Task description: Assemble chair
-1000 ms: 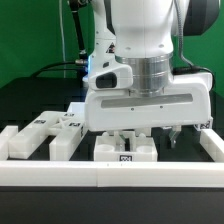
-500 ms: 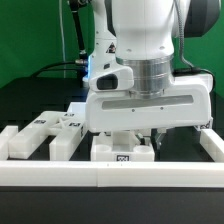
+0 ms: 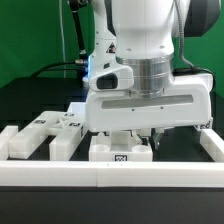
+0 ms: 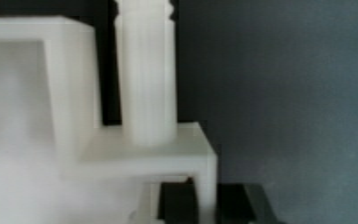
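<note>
The gripper point(image 3: 141, 138) hangs low over a chair part point(image 3: 120, 152) at the middle of the front edge of the table point(image 3: 30, 100). Its jaws are closed narrow; whether they pinch the part I cannot tell. More parts point(image 3: 45, 132) lie along the same edge, toward the exterior view's left. The wrist view shows an upright post point(image 4: 144, 70).

Four white chair parts point(image 3: 20, 141) point(image 3: 52, 123) point(image 3: 64, 144) point(image 3: 122, 152), one arm point(image 3: 140, 30), one gripper point(image 4: 211, 200).
</note>
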`<state>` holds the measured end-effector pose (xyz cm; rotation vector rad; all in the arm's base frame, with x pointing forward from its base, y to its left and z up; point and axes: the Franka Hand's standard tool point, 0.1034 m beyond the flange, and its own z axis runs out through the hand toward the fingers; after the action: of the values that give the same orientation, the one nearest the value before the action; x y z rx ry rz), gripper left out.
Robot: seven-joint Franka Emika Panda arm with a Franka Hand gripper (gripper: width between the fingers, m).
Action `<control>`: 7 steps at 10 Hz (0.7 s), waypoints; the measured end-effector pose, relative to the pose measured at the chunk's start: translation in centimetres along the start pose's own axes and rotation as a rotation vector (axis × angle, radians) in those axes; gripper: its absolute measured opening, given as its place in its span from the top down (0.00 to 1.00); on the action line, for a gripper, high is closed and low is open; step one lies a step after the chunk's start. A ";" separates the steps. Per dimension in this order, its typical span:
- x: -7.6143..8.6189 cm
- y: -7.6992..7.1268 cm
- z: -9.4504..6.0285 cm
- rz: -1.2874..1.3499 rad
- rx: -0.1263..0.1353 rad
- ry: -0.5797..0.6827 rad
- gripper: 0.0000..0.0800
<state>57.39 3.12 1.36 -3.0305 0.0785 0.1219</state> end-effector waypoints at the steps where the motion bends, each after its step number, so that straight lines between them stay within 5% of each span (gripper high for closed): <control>1: 0.0 -0.2 0.0 -0.001 0.000 0.000 0.95; 7: 0.9 -5.7 0.6 -0.072 -0.001 0.010 0.95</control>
<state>58.53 8.80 1.32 -3.0306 -0.0301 0.1006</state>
